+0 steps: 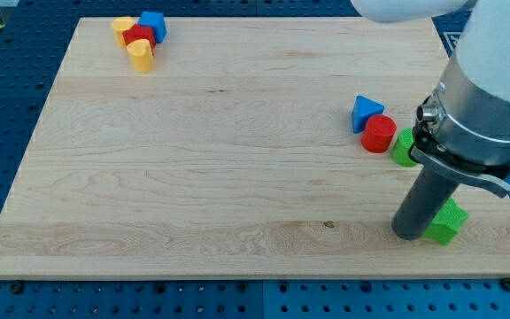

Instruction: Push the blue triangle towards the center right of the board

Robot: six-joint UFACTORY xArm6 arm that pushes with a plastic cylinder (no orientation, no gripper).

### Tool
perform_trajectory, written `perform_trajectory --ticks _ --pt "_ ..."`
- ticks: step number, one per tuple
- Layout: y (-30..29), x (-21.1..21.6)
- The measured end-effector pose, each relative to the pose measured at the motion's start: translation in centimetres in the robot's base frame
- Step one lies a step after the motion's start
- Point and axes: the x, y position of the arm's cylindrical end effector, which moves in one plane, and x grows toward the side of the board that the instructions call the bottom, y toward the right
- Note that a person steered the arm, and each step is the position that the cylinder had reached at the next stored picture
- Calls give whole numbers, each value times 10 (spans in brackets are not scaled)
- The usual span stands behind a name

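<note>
While my tip [409,234] rests touching the green block [446,221], no jaws to judge, the blue triangle [367,112] sits up-left of the end effector beside the red cylinder [379,134]; a sweep risks dragging both.

1. No text, label, brand, number or sign can be read anywhere in the camera view.
2. The wooden board [237,159] carries only grain, no markings.
3. The arm's grey housing [490,97] looks unmarked, though part of it is cut off by the view's edge.
</note>
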Motion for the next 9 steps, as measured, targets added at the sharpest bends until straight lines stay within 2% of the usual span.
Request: perform_trajectory --ticks 2,4,5,6,7,8,9 --pt "30 0" --pt "23 -1" --pt "-19 -28" --pt "-48 -74" --pt "-48 -116" --pt "-48 -141" --pt "-48 -141"
